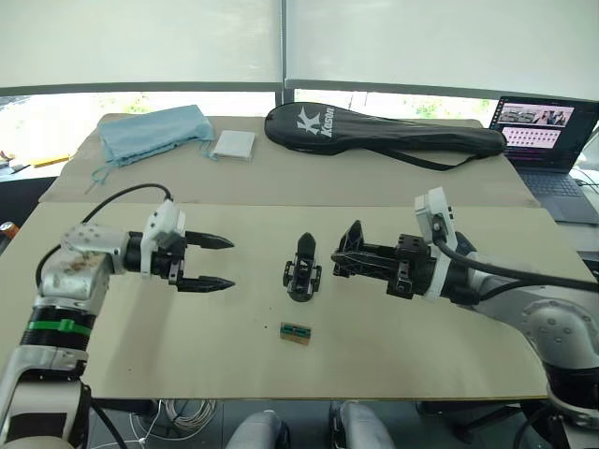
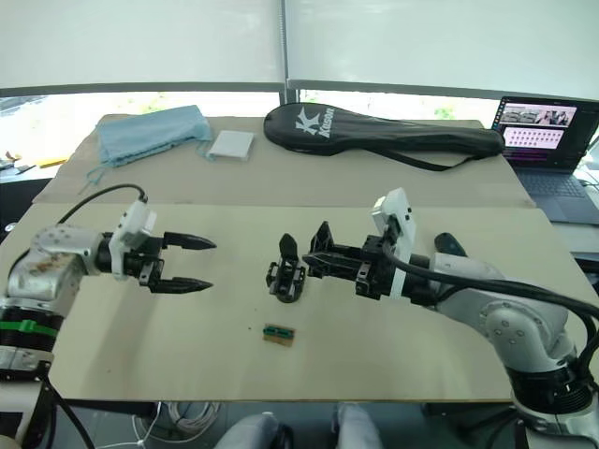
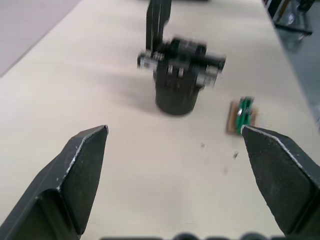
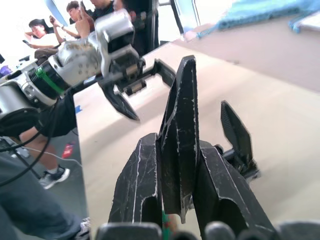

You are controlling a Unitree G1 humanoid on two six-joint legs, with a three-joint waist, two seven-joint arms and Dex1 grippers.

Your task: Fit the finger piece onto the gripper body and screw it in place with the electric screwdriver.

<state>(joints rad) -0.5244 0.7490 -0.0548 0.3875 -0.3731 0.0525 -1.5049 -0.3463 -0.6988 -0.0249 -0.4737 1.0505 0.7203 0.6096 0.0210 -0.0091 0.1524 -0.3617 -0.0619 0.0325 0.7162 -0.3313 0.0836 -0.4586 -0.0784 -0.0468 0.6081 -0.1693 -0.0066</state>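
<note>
Finger piece (image 4: 181,135) clamped in right gripper (image 1: 342,254), base end hidden between its fingers. Left gripper (image 1: 220,263) spread, empty. Bag (image 1: 384,134) lettering partly legible: "K".

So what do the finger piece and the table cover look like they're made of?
The finger piece, clamped in the right hand, looks like matte black hard plastic, going by its pale scuffs and scratches. The table cover looks like tan paper or thin card: flat, dull, with a seam; I can't be sure which.
</note>
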